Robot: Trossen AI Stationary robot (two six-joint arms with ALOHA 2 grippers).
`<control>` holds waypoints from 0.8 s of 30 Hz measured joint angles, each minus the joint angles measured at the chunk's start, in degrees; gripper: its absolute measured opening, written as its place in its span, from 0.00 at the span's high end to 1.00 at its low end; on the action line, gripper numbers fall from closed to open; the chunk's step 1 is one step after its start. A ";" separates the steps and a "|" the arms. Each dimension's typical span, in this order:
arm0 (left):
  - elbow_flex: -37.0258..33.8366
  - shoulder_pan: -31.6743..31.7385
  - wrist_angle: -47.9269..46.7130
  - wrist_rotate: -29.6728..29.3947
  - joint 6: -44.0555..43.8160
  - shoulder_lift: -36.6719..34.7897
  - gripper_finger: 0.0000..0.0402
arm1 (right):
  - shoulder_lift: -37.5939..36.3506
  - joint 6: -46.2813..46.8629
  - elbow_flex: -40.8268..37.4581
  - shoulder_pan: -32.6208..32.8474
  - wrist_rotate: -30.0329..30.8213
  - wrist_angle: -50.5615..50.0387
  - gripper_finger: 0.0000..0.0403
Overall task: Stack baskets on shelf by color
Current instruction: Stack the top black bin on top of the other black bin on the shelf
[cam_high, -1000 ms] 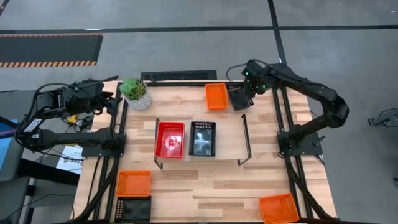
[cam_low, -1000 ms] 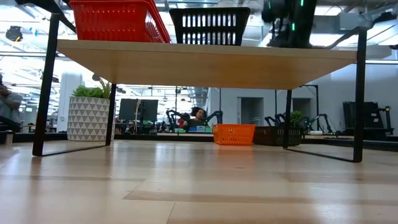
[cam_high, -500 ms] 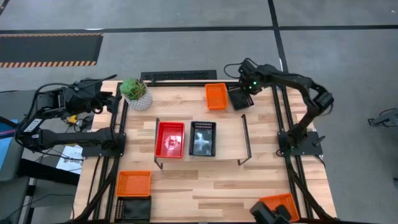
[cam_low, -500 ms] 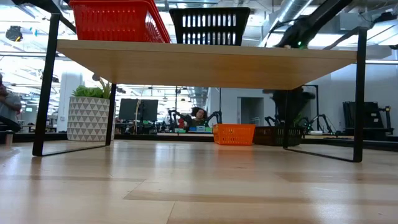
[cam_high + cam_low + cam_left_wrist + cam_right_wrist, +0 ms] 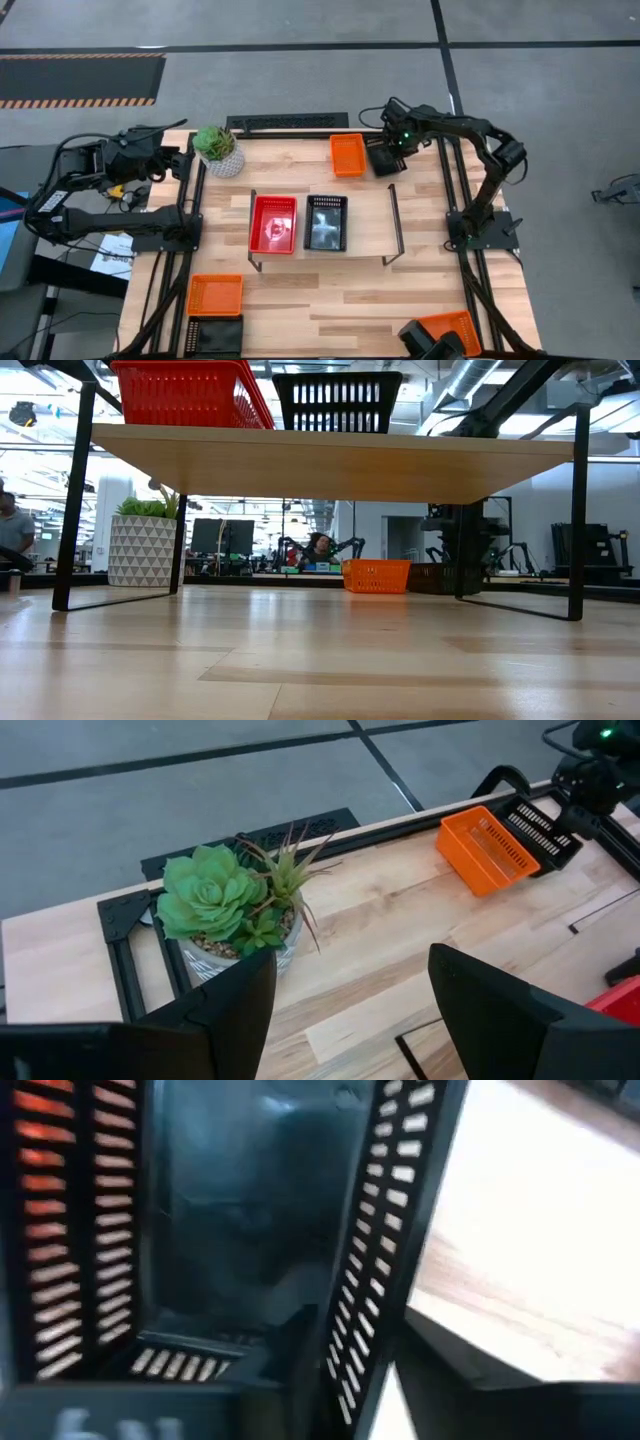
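Observation:
My right gripper (image 5: pixel 385 157) points down at a black basket (image 5: pixel 392 168) on the table's far edge, beside an orange basket (image 5: pixel 348 155). Its open fingers stand on either side of one long wall (image 5: pixel 372 1250), one inside and one outside. A strip of table shows between the outer finger (image 5: pixel 460 1365) and the wall. The shelf (image 5: pixel 370 225) in the middle carries a red basket (image 5: pixel 273 223) and a black basket (image 5: pixel 326 222) side by side. My left gripper (image 5: pixel 185 165) waits open at the far left, raised, beside the plant.
A white pot with a green plant (image 5: pixel 218 150) stands at the far left corner. An orange basket (image 5: pixel 215 295) and a black one (image 5: pixel 215 333) lie near left. Another orange basket (image 5: pixel 450 330) lies near right, partly behind a dark object (image 5: pixel 425 342). The shelf's right third is bare.
My right gripper has come down from above shelf height to table level. It has also shifted a little toward the table's left, and now sits at the black basket on the far edge. The baskets have stayed where they were.

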 joint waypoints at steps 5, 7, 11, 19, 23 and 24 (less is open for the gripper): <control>0.00 -0.02 0.02 -0.30 -0.02 0.00 0.38 | -0.35 0.40 -0.02 -0.16 0.00 -0.10 0.91; 0.00 -0.02 0.02 -0.49 -0.02 0.00 0.38 | -1.11 0.30 0.08 -0.58 -0.11 -0.59 0.96; 0.00 0.00 0.02 -0.90 0.00 0.00 0.38 | -3.51 2.24 2.24 -1.80 -0.23 -4.34 0.96; 0.00 -0.02 0.04 -0.90 1.06 0.00 0.38 | -14.82 6.43 10.46 -4.23 -0.42 -15.55 0.99; 0.00 0.00 0.02 -0.90 1.05 0.00 0.38 | -22.76 12.85 14.56 -1.38 -3.27 -16.56 0.99; 0.00 -0.02 0.04 -0.90 1.05 0.00 0.38 | -24.79 15.32 15.37 -0.01 -3.39 -16.50 0.99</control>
